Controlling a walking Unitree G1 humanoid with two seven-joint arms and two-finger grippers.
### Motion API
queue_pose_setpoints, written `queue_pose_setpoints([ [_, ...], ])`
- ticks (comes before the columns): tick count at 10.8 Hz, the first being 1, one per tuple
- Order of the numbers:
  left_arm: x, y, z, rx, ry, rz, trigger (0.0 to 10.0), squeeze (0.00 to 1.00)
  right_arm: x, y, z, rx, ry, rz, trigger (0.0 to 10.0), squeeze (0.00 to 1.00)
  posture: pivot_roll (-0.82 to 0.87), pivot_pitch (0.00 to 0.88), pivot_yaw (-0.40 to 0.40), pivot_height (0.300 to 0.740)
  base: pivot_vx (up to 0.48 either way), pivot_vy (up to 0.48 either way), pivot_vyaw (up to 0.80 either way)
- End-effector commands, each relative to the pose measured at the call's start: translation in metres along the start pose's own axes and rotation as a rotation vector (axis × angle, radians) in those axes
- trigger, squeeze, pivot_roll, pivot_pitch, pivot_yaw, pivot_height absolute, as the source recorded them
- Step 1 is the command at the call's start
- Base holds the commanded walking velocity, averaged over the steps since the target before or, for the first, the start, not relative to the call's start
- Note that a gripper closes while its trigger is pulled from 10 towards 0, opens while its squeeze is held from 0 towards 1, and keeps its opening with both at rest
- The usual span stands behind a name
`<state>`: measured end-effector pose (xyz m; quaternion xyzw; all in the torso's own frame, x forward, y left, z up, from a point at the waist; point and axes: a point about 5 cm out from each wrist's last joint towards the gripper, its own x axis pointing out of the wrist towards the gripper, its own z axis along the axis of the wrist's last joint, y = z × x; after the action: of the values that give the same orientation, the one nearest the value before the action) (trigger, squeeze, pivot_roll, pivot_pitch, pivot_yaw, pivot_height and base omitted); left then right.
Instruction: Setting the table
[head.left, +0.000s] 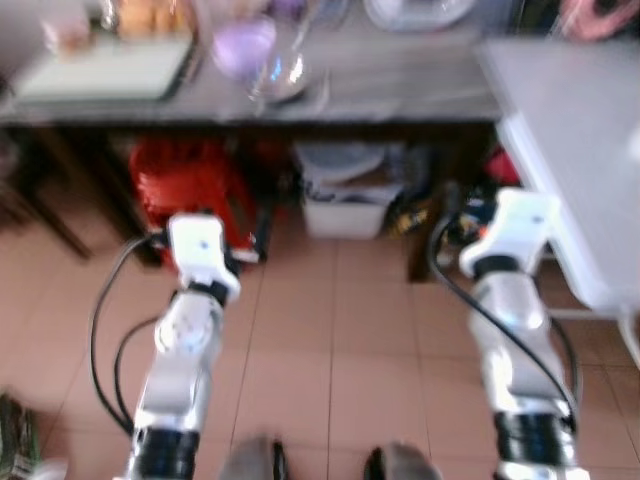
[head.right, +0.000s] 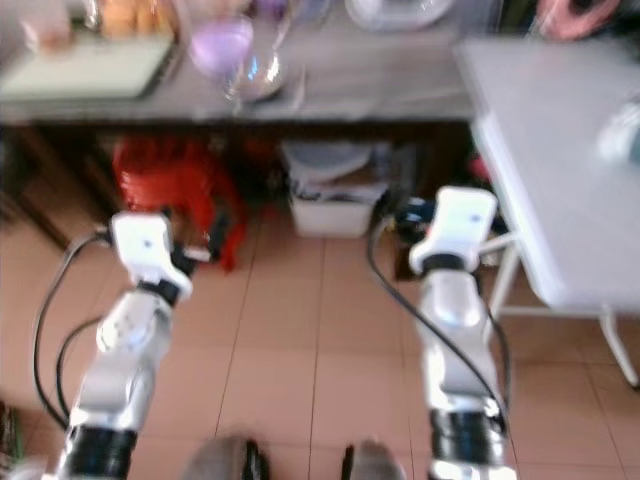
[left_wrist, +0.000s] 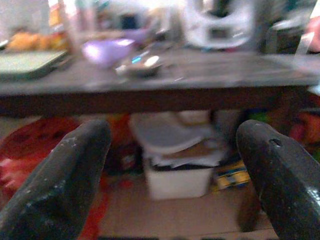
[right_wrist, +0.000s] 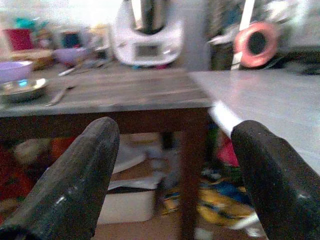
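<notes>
While approaching the dark tabletop (head.left: 400, 85): both arms forward, left gripper (left_wrist: 170, 165) and right gripper (right_wrist: 172, 170) with fingers spread wide, holding nothing. Purple bowl (head.left: 243, 45) and shallow metal dish (head.left: 285, 78) touching or just beside each other near the front edge; white tabletop (head.right: 560, 150) to the right. Best reached squarely, with 1 gripper lowered over the bowl rim only once views sharpen.

Both arms reach forward level over bare tiled floor (head.left: 340, 330), short of the dark tabletop (head.left: 400, 85). The middle and right of that tabletop lie free; its left part is crowded by a purple bowl (head.left: 243, 45), a metal dish (head.left: 285, 75) and a green tray (head.left: 105, 70). Beneath it, red stools (head.left: 190, 185) and a white bin (head.left: 345, 200) block the way. A white table (head.left: 580, 140) closes the right side.
</notes>
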<state>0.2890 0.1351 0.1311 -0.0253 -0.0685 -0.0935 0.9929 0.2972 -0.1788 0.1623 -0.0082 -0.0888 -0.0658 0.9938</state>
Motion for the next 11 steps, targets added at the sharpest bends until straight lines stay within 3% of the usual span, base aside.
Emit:
queue_pose_setpoints([
  [1,-0.0007,0.004,0.0027,0.023,-0.006,-0.004,10.0,0.0,-0.0007,0.0028,0.0004,0.007,0.004,0.006,10.0,0.0,-0.07,0.137,0.034,0.74,0.0,0.0,0.0],
  [2,-0.0022,0.003,0.0028,0.02,-0.009,-0.017,10.0,0.0,-0.0018,0.0022,-0.0005,0.01,0.007,0.01,10.0,0.04,-0.07,0.142,0.035,0.74,0.0,0.0,0.0],
  [3,-0.0027,0.0021,0.0026,0.007,-0.005,-0.026,10.0,0.0,-0.002,0.0031,-0.0006,0.015,0.007,0.011,10.0,0.71,-0.07,0.144,0.035,0.74,0.0,-0.439,0.0],
  [4,-0.0036,0.0021,0.003,0.008,-0.006,-0.029,10.0,0.0,-0.002,0.0041,-0.0008,0.013,0.008,0.013,10.0,1.0,-0.07,0.147,0.036,0.74,0.0,-0.472,0.0],
  [5,-0.0036,0.0022,0.0029,0.007,-0.006,-0.029,10.0,0.0,-0.0019,0.0043,-0.0011,0.011,0.009,0.013,10.0,1.0,-0.07,0.147,0.036,0.74,0.0,-0.472,0.0],
  [6,-0.0043,0.0024,0.0032,0.009,-0.005,-0.031,10.0,0.0,-0.0023,0.0049,-0.0012,0.011,0.012,0.017,10.0,0.0,-0.06,0.15,0.037,0.74,0.0,-0.472,0.0],
  [11,-0.005,0.0,0.0028,0.007,-0.002,-0.053,10.0,0.0,-0.0006,0.0063,0.0016,0.006,0.003,0.021,10.0,0.0,-0.07,0.153,0.04,0.74,0.0,-0.467,0.0],
])
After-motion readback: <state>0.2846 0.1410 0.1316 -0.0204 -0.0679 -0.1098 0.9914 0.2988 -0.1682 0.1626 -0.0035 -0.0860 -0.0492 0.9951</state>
